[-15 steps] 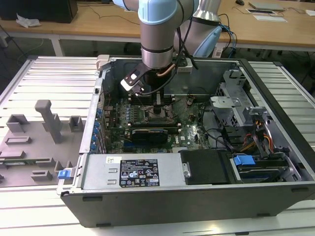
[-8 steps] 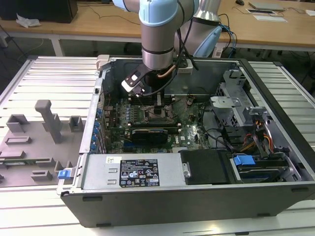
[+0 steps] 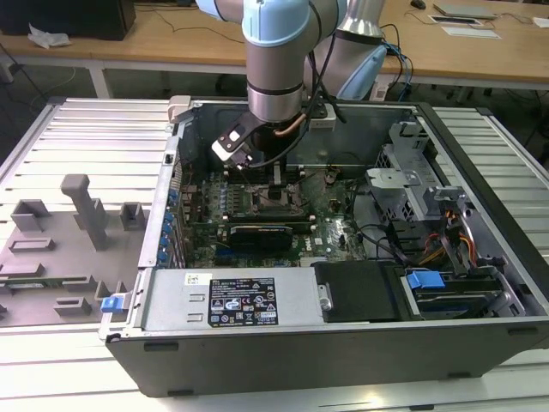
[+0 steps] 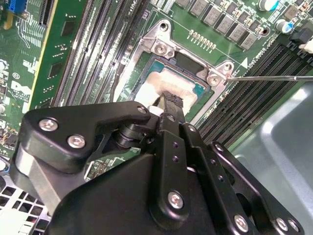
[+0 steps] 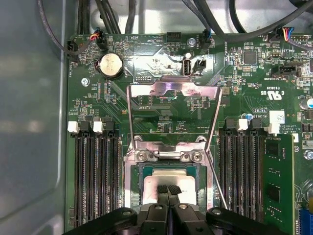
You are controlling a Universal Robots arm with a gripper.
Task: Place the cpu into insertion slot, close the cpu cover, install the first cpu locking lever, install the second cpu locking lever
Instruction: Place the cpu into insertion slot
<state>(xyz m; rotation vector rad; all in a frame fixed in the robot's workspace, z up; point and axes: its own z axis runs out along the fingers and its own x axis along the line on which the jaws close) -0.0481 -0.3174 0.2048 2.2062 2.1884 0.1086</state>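
bench: slatted metal bench (image 3: 480,137) | on it: open PC case (image 3: 257,360) | grey fixture blocks (image 3: 81,206) (exterior view's left)

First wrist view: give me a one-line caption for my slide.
Shut gripper over the cpu lying in the insertion slot, cpu cover open.

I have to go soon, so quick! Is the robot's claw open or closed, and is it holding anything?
Gripper: closed, fingertips pressed together, holding nothing, right over the cpu.

The claw (image 5: 168,190) hides part of the cpu (image 5: 157,177).
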